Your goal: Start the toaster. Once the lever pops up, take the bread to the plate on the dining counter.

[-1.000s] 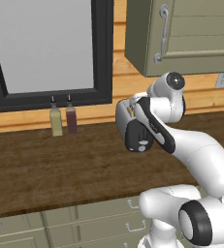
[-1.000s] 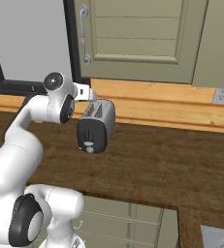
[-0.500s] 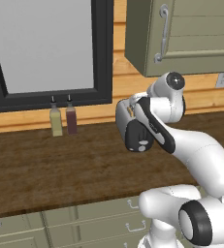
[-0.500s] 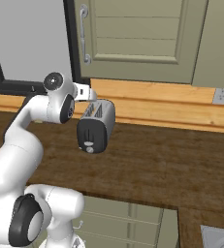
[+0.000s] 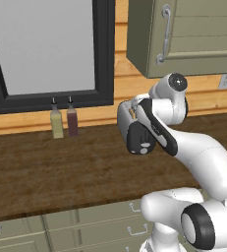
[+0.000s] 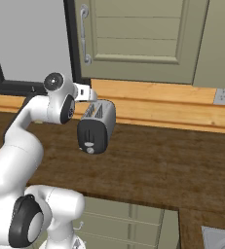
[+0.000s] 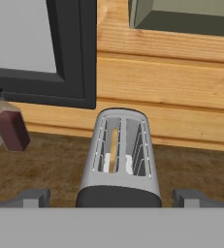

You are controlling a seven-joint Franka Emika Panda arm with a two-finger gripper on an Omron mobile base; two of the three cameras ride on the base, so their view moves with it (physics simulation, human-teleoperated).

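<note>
The toaster (image 6: 97,125) stands on the dark wood counter (image 6: 172,165), close to the wooden back wall, with its black end face turned toward the robot. The lever (image 6: 89,150) sits low on that face, a placement that leaves it reachable from the robot's side without going around the body. In the hand view the toaster (image 7: 120,157) is seen from above and slightly behind its near end, so both slots lie open to inspection; the left slot holds the bread (image 7: 113,150), a thin pale slice standing on edge and sunk below the slot rim. The right slot looks empty. The gripper (image 7: 112,197) is poised above the near end of the toaster with its fingers (image 7: 33,197) spread as wide as they go, one on each side of the toaster's width, and holding nothing. This wide, centred stance suggests an approach aimed at the end face, where the lever is already pressed down; the step in hand is judged to be the wait for the bread to pop up. When the lever will pop up cannot be told with certainty from these views.

Two bottles (image 5: 65,120), one pale and one dark red, stand side by side on the counter under the black window frame (image 5: 105,54), well apart from the toaster and clear of the arm's path.
</note>
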